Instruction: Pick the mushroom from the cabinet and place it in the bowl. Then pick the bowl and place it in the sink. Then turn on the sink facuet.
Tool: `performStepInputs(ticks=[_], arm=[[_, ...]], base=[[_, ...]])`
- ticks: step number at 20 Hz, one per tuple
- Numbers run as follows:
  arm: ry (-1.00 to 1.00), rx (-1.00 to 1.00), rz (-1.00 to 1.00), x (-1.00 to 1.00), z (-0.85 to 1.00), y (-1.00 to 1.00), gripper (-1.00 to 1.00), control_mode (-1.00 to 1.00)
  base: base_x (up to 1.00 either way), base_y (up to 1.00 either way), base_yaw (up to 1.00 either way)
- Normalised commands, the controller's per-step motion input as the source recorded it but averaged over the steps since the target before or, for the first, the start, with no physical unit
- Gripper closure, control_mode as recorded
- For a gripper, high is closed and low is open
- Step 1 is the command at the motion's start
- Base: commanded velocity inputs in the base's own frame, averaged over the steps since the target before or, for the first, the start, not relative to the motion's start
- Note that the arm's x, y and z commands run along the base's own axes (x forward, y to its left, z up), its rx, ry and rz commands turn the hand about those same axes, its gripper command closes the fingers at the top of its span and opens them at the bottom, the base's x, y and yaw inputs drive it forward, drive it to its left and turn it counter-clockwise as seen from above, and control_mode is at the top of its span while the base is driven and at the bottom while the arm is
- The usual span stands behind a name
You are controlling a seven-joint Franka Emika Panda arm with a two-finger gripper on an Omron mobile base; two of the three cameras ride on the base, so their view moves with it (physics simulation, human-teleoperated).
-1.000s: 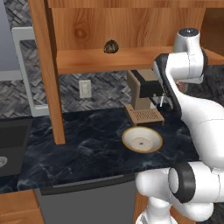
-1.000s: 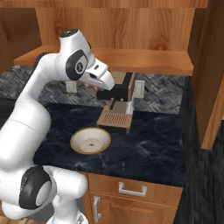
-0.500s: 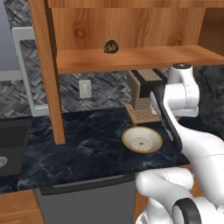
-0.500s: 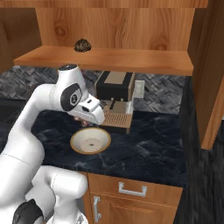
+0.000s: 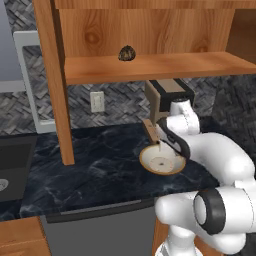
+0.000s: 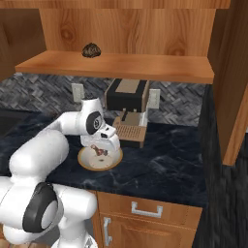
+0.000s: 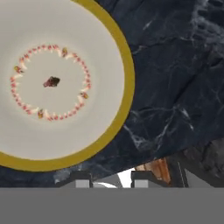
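Up on the cabinet shelf: a dark object sits alone near the shelf's back, toward its left end, untouched; the gripper holds the mushroom, so the first pick looks done.
Cabinet: the cabinet [image 6: 126, 34] is open-faced from where I stand, its wooden shelf running above the counter, which left the mushroom reachable from the front.
Bowl: the bowl [image 5: 152, 161] rests flat on the dark marbled counter [image 5: 95, 165], near the counter's front edge and just in front of a coffee machine [image 6: 127, 94]. From the hand view its cream inside [image 7: 52, 83] carries a ring of small painted marks and a dark speck at the centre; that reads as pattern, not the mushroom.
Gripper: the gripper [image 6: 110, 143] hangs low over the bowl's right rim, pointing down at it. Its finger tips [image 7: 82, 181] show only as stubs at the bottom of the hand view, so I cannot tell how wide the pincer stands; it appears to carry the mushroom.
Why it hangs there: my guess is that the arm is placed above the bowl as a drop-off spot, with the mushroom held right over it.
Sink: the sink [image 5: 12, 165] lies at the counter's far left end, a black basin waiting for the bowl.
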Motion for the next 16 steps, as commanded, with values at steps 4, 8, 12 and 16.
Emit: performStepInputs(ticks=[4,8,12,16], arm=[[0.2,0.0,0.1,0.74,-0.86,0.23,1.0,-1.0],[0.1,0.0,0.12,0.59,-0.67,0.22,1.0,-1.0],[0.02,0.0,0.12,0.6,-0.49,0.1,1.0,-1.0],[0.03,0.0,0.13,0.38,-0.47,0.02,1.0,-1.0]], base=[[0.0,0.0,0.0],[0.0,0.0,0.0],[0.0,0.0,0.0],[0.0,0.0,0.0]])
